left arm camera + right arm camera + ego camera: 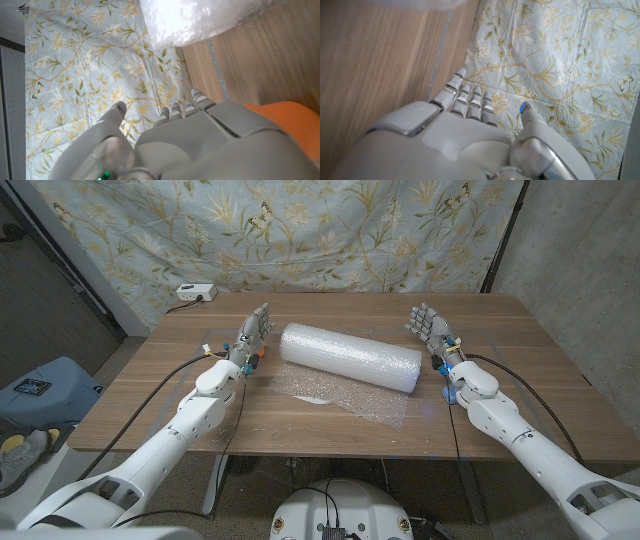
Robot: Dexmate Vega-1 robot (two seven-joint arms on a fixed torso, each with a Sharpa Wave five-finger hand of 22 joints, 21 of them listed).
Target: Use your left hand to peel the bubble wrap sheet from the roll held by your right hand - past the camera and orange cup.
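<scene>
I see the bubble wrap roll [350,355] lying on its side across the middle of the wooden table [530,395], a loose sheet [345,392] spread from it toward me. My left hand [252,335] stands just beside the roll's left end, fingers apart, holding nothing. My right hand [428,325] stands near the right end, equally spread and empty. A floral cloth [300,230] hangs behind.

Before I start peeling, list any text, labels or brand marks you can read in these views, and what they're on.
None readable.
White box at the table's far left edge: any markings too small.
Dark label on the blue object on the floor: blurred.
Bubble wrap roll: no print.
</scene>
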